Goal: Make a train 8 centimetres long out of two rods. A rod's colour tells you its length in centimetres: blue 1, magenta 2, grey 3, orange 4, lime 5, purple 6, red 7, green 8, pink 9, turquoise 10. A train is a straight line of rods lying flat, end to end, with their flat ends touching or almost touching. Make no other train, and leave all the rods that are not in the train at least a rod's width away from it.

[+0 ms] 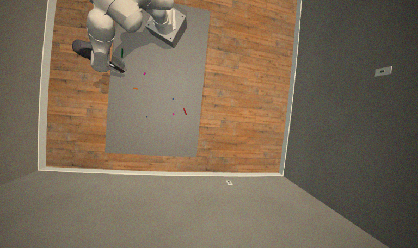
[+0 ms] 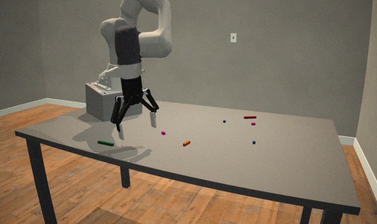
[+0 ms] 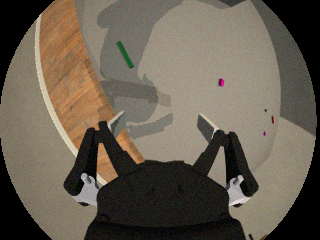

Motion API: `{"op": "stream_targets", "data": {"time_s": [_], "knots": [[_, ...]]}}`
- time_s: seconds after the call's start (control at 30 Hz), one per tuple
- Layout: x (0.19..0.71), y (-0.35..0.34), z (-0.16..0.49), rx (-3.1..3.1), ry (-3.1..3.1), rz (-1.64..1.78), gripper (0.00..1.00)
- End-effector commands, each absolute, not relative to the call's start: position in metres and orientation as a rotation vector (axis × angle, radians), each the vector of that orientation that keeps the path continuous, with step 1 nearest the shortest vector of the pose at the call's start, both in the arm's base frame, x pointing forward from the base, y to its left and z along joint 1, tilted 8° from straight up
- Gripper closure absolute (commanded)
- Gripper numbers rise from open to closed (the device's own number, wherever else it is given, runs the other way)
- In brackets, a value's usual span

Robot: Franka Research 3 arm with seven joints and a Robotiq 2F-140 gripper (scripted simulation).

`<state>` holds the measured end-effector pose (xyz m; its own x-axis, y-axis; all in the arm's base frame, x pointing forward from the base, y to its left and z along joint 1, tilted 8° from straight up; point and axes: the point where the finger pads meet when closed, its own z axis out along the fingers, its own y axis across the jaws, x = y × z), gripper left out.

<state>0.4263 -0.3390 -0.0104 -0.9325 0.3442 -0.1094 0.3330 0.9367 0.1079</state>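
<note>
My gripper (image 2: 136, 129) (image 3: 162, 118) (image 1: 117, 67) is open and empty, hanging above the table's near-left part. A green rod (image 1: 122, 53) (image 2: 105, 143) (image 3: 124, 54) lies flat just left of it. A magenta rod (image 1: 144, 73) (image 2: 163, 132) (image 3: 222, 82) lies to its right, and an orange rod (image 1: 135, 88) (image 2: 186, 143) further right. A red rod (image 1: 184, 111) (image 2: 250, 117) (image 3: 272, 119) lies at the far side, next to a second magenta rod (image 1: 173, 113) (image 2: 253, 123) (image 3: 264, 134). Two blue rods, one (image 1: 172, 98) (image 2: 224, 121) and the other (image 1: 146, 116) (image 2: 254, 142), lie apart from all others.
The grey table (image 1: 154, 134) (image 2: 278, 166) bears the robot's base block (image 1: 172, 30) (image 2: 97, 102) at its far-left corner. The table's near edge is close to the gripper, with wooden floor (image 3: 63, 80) below.
</note>
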Motion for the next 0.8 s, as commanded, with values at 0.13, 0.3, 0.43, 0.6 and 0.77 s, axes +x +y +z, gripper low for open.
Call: {"op": "stream_targets", "data": {"time_s": [0.13, 0.3, 0.43, 0.6, 0.77], "knots": [[0.411, -0.351, -0.013, 0.622, 2.944, 0.107, 0.00], [0.392, -0.362, -0.016, 0.720, 2.921, 0.083, 0.00], [0.392, -0.362, -0.016, 0.720, 2.921, 0.083, 0.00], [0.392, -0.362, -0.016, 0.720, 2.921, 0.083, 0.00], [0.375, -0.370, -0.019, 0.802, 2.898, 0.063, 0.00]]}}
